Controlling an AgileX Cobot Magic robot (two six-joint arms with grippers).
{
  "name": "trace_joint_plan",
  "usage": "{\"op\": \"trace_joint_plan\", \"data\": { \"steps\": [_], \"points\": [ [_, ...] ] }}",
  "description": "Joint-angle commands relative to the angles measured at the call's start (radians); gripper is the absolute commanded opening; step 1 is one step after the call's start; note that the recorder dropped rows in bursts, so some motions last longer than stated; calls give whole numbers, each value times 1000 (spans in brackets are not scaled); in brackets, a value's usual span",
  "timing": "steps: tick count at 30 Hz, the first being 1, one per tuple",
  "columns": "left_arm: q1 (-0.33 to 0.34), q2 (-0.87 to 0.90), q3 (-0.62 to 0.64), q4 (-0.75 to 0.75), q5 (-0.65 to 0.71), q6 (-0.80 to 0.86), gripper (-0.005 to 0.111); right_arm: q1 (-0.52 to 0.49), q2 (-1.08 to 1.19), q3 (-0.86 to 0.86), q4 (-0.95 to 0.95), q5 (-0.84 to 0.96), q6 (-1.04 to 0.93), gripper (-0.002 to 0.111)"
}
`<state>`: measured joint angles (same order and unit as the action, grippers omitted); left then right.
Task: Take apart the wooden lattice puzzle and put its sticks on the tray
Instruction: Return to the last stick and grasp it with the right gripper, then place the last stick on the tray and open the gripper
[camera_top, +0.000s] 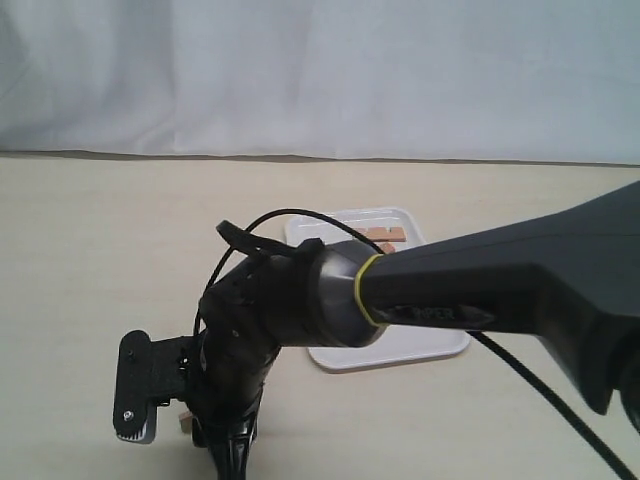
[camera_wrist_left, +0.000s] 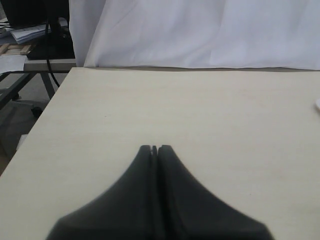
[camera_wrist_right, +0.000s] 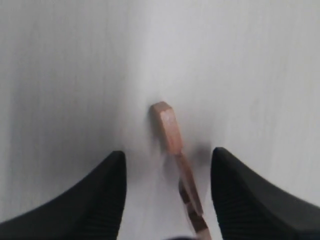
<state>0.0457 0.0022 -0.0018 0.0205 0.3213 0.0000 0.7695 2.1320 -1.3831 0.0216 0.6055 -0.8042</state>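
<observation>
One light-brown stick (camera_wrist_right: 172, 135) lies on the pale table between the fingers of my right gripper (camera_wrist_right: 167, 152), which is open around it and not touching it. In the exterior view the right arm (camera_top: 480, 285) reaches across to the near left and points down, with a bit of that stick (camera_top: 183, 421) showing beside it. The white tray (camera_top: 400, 350) sits behind, with other sticks (camera_top: 385, 236) lying at its far edge. No assembled lattice shows. My left gripper (camera_wrist_left: 155, 148) is shut with nothing in it, over bare table.
The table's left edge (camera_wrist_left: 47, 112) drops off to a desk and cables beyond. A white cloth (camera_top: 320, 70) hangs behind the table. The right arm's black cable (camera_top: 560, 410) trails across the table's near right.
</observation>
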Motion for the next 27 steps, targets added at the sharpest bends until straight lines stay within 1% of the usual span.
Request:
{"op": "trace_joint_plan", "data": {
  "steps": [1, 5, 11, 15, 18, 19, 22, 27],
  "points": [
    [-1, -2, 2, -3, -13, 0, 0, 1, 8, -1, -15, -36, -10, 30],
    [-1, -2, 2, -3, -13, 0, 0, 0, 8, -1, -15, -71, -10, 4],
    [-1, -2, 2, -3, -13, 0, 0, 1, -21, -1, -15, -53, -10, 5],
    [-1, -2, 2, -3, -13, 0, 0, -1, -120, -1, -15, -42, 11, 5],
    [-1, -2, 2, -3, -13, 0, 0, -21, -208, -1, -15, -44, 40, 5],
    [-1, -2, 2, -3, -13, 0, 0, -34, -232, -1, -15, -44, 48, 5],
    [-1, -2, 2, -3, -13, 0, 0, -111, -318, -1, -62, -44, 152, 5],
    [-1, -2, 2, -3, -13, 0, 0, -237, -340, 1, -174, -44, 382, 5]
  ]
}}
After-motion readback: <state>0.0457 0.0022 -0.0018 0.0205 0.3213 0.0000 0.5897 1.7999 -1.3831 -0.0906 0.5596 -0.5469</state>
